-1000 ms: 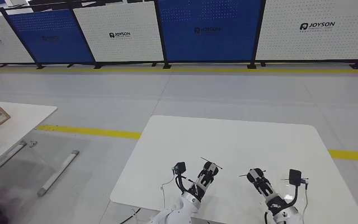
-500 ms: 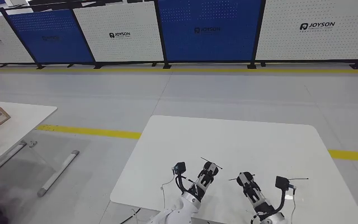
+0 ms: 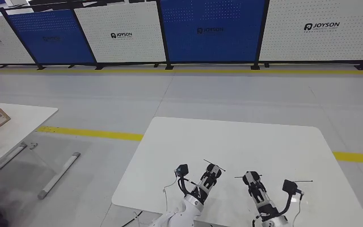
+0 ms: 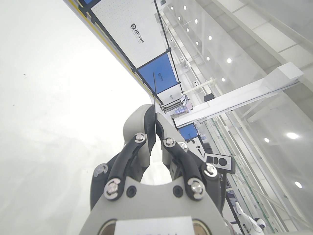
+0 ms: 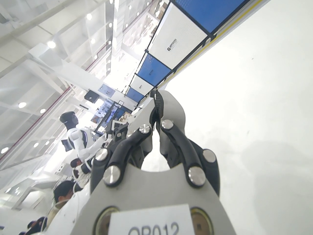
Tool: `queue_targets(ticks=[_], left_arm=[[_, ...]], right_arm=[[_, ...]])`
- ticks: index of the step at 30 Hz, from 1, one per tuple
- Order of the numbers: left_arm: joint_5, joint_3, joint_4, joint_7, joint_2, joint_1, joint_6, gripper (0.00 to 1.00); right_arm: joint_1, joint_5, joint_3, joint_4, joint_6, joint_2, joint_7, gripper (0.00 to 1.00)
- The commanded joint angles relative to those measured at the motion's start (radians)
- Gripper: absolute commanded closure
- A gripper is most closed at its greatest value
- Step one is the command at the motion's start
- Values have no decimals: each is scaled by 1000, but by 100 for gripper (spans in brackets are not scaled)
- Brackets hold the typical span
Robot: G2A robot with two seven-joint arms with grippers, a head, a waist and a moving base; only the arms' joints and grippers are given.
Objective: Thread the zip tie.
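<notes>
On the near part of the white table [image 3: 227, 136], my left gripper [image 3: 213, 168] is shut on a thin black zip tie [image 3: 215, 165] that sticks out on both sides of it. In the left wrist view the zip tie [image 4: 154, 86] rises as a fine strip from between the closed left gripper [image 4: 155, 117]. To its right, a short gap away, my right gripper [image 3: 249, 177] is shut on a black zip tie end [image 3: 241, 176]. The right wrist view shows that end [image 5: 154, 95] poking past the right gripper [image 5: 156, 103]. I cannot tell if both hold one tie.
The table's near edge lies just behind both arms. A second white table [image 3: 22, 122] stands at the far left, with a metal bar [image 3: 59, 175] on the floor between. Blue and white partition panels [image 3: 212, 31] line the back.
My right gripper moved left toward the left gripper, then eased back slightly to the right and away from me. The left arm has stayed still.
</notes>
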Motion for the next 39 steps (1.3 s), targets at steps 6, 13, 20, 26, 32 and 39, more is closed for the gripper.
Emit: queue_targets(ticks=[6, 13, 20, 26, 32, 39], left_arm=[[0, 0, 0, 0, 0, 0, 0, 100], [0, 0, 0, 0, 0, 0, 0, 100], [0, 0, 0, 0, 0, 0, 0, 100], [0, 0, 0, 0, 0, 0, 0, 100], [0, 0, 0, 0, 0, 0, 0, 100], [0, 0, 0, 0, 0, 0, 0, 100]], right_arm=[[62, -54, -98, 52, 85, -51, -96, 100], [79, -51, -117, 62, 106, -65, -70, 100], [69, 6, -76, 71, 47, -66, -42, 100], [73, 52, -38, 119, -16, -70, 37, 100], [74, 51, -40, 121, -16, -71, 37, 100], [72, 34, -37, 104, -8, -81, 49, 100]])
